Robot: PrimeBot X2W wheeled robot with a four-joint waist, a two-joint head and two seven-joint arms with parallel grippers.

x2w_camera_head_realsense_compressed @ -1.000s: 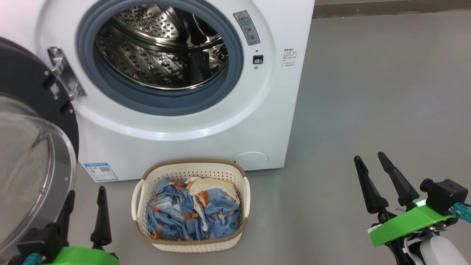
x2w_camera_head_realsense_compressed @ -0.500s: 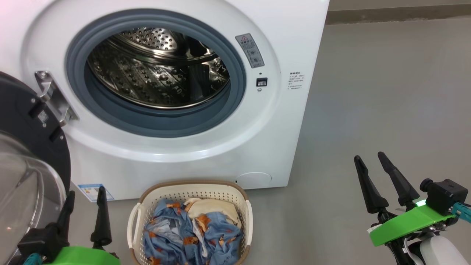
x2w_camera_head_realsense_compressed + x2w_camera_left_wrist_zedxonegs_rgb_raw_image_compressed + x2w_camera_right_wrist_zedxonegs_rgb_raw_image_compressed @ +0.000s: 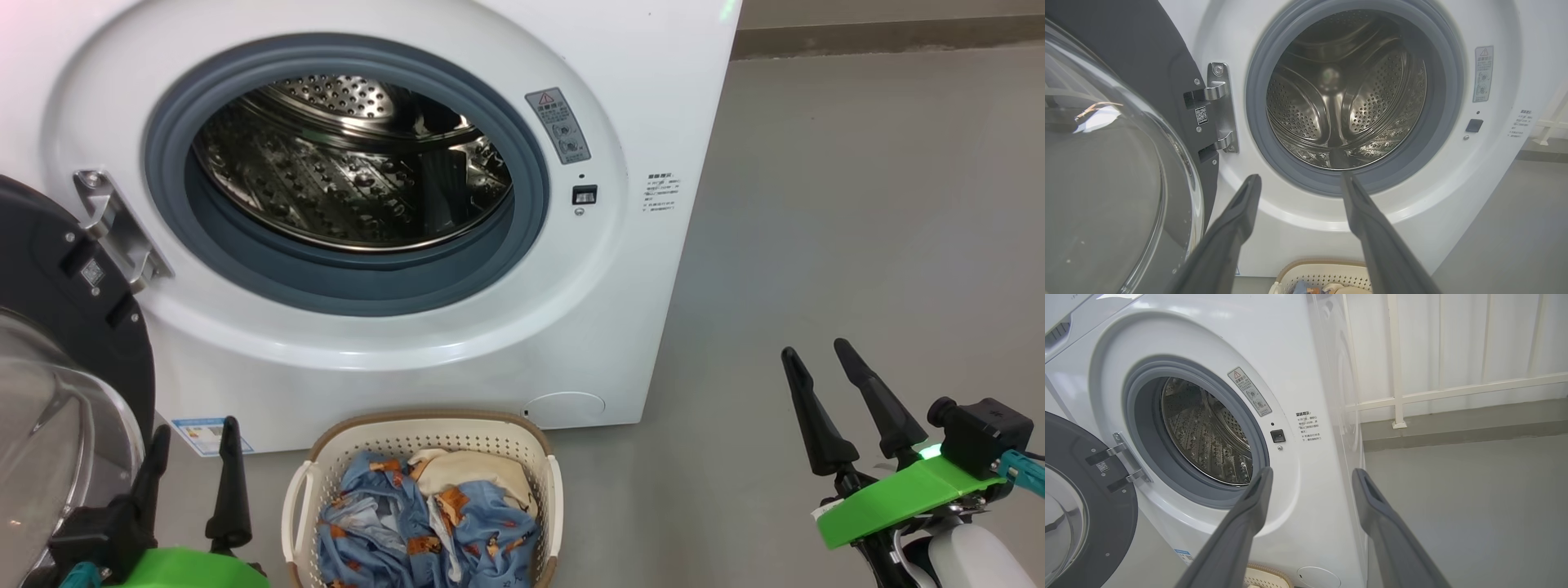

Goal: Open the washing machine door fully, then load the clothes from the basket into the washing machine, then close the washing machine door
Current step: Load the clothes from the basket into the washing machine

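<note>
Grey floor [image 3: 857, 204] — washing machine [image 3: 571, 327] and basket [image 3: 384, 441] on it.

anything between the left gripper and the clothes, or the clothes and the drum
Nothing visible does. The open left gripper sits beside the basket, the clothes lie uncovered, and the washing machine door hangs clear of the drum.

Door [image 3: 49, 245] wide open; clothes [image 3: 424, 531] heaped in basket [image 3: 424, 419] before washing machine [image 3: 392, 384].
</note>
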